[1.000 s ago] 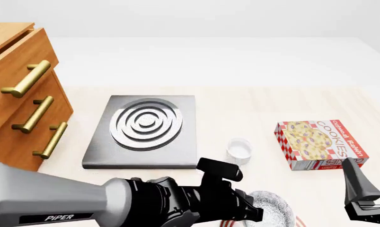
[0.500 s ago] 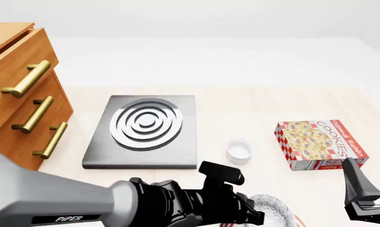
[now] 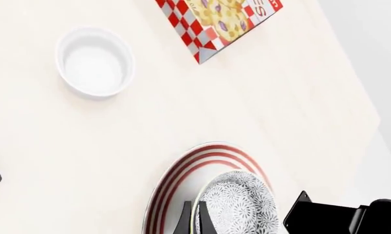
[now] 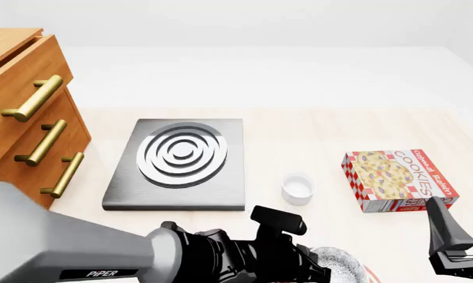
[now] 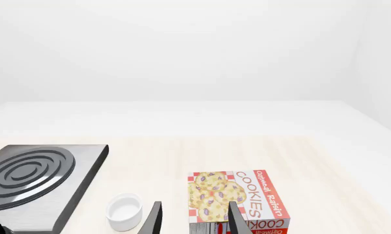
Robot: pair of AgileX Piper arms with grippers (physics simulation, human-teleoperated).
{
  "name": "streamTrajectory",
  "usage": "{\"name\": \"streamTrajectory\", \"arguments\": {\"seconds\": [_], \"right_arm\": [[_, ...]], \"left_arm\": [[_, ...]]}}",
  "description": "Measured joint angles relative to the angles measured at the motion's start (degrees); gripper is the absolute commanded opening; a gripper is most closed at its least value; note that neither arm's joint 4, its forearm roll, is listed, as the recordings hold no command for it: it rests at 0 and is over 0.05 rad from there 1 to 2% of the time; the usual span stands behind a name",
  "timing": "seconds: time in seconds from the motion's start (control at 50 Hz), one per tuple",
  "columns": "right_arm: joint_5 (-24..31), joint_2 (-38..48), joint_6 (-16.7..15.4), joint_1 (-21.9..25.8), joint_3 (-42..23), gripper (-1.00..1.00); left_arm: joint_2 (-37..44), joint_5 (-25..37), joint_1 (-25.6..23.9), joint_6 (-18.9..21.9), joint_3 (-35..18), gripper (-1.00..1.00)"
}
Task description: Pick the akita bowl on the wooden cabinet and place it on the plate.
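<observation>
The akita bowl (image 3: 239,204), white with a grey lacy pattern, sits over the plate (image 3: 182,178) with red rings, near the table's front edge. My left gripper (image 3: 195,223) is shut on the bowl's rim, one finger on each side of it. In the front view the left arm (image 4: 212,256) covers just the left edge of the bowl (image 4: 342,263), and only a red sliver of the plate (image 4: 371,275) shows. The wooden cabinet (image 4: 20,112) stands at the far left. My right gripper (image 5: 194,222) hangs open and holds nothing, to the right of the plate.
A grey stove (image 4: 177,159) with silver rings lies mid-table. A small white cup (image 4: 297,188) stands to its right, and a cookie box (image 4: 397,180) lies further right. One finger of the right gripper (image 4: 448,227) rises at the lower right.
The left arm has crept towards the near edge and lower, and the bowl has sunk with it. The right arm has not moved.
</observation>
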Motion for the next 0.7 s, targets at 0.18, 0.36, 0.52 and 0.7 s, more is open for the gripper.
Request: {"name": "streamTrajectory", "arguments": {"seconds": [0.18,0.36,0.52,0.7], "right_arm": [[0.0,0.0,0.0,0.0,0.0,1.0],[-0.01,0.01,0.0,0.0,0.0,1.0],[0.0,0.0,0.0,0.0,0.0,1.0],[0.0,0.01,0.0,0.0,0.0,1.0]], "left_arm": [[0.91,-0.32,-0.11,-0.24,-0.27,-1.0],[1.39,-0.31,-0.13,-0.29,-0.53,-1.0],[1.61,-0.27,-0.29,-0.29,-0.64,-1.0],[1.85,-0.34,-0.41,-0.36,-0.7,-1.0]]}}
